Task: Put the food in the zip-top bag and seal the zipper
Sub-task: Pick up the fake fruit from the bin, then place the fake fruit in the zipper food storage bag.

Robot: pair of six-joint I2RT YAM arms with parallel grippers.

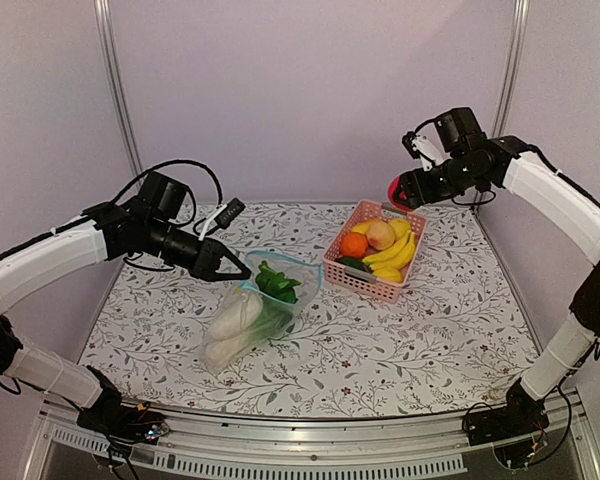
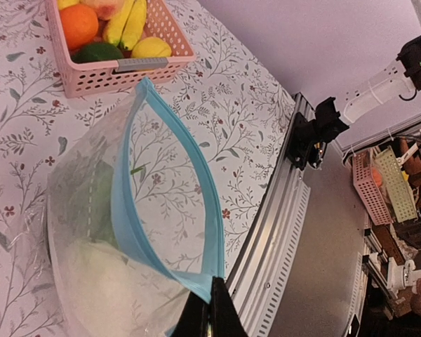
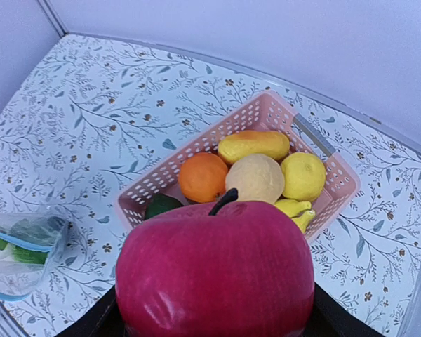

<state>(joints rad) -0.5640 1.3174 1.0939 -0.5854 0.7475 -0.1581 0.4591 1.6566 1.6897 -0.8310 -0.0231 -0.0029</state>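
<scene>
The clear zip-top bag [image 1: 263,312] lies at the table's middle left with the bok choy [image 1: 228,325] inside, green leaves toward the mouth. My left gripper [image 1: 242,272] is shut on the bag's mouth edge, pinching the light-blue zipper [image 2: 200,165] at its near end [image 2: 210,303]; the mouth gapes open. My right gripper [image 1: 408,188] is shut on a red-pink round fruit [image 3: 216,274] and holds it in the air above the basket's far end. A pale peach-orange round fruit [image 1: 381,234] sits in the basket and also shows in the right wrist view [image 3: 256,177].
The pink slatted basket [image 1: 372,286] stands right of the bag with an orange [image 1: 354,243], bananas [image 1: 395,255], a lemon and a dark green item. The bag shows at the lower left of the right wrist view [image 3: 21,247]. Walls enclose the table's back and sides.
</scene>
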